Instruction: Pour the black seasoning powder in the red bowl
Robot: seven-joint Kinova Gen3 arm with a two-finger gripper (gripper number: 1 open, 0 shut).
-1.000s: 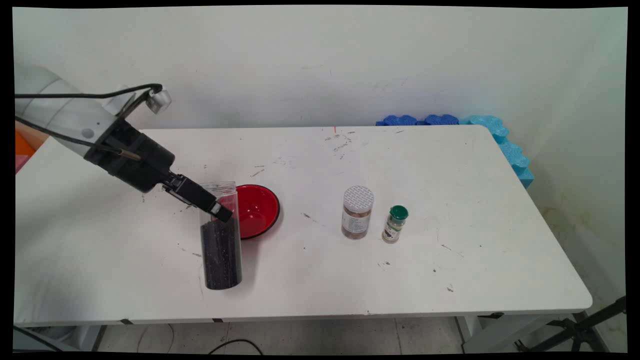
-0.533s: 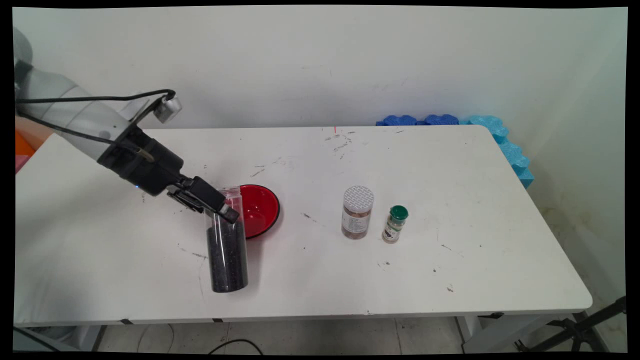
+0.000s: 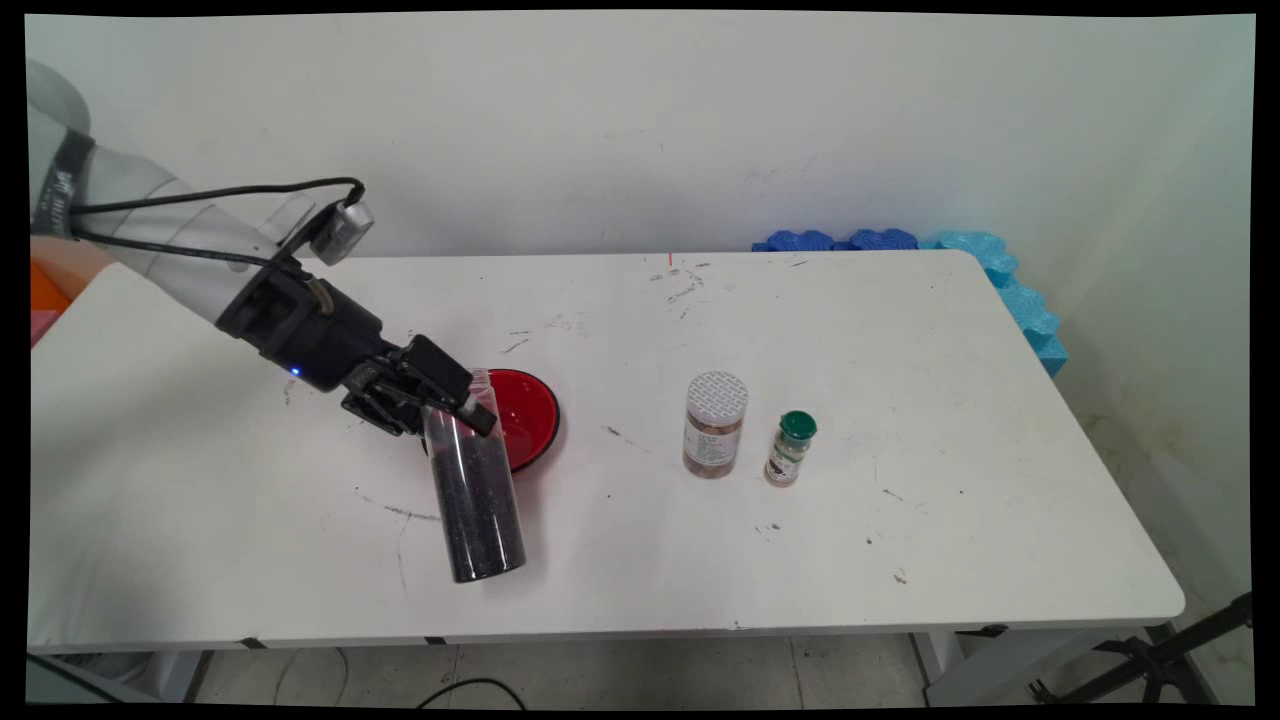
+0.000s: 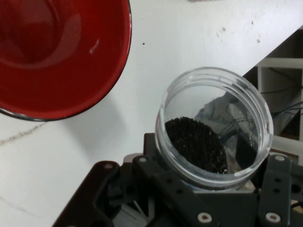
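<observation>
Fingers (image 3: pixel 455 405) clamp tilted clear jar (image 3: pixel 475 490) — beside red bowl (image 3: pixel 520 420).

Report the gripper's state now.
Gripper: shut on the tall clear plastic jar of black grains, tilted beside the red bowl.

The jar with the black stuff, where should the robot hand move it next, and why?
Probably a bit further toward the red bowl. The gripper holds the open clear jar tilted, but in the hand view its mouth sits beside the bowl's rim, over bare table, so grains might spill there.
</observation>
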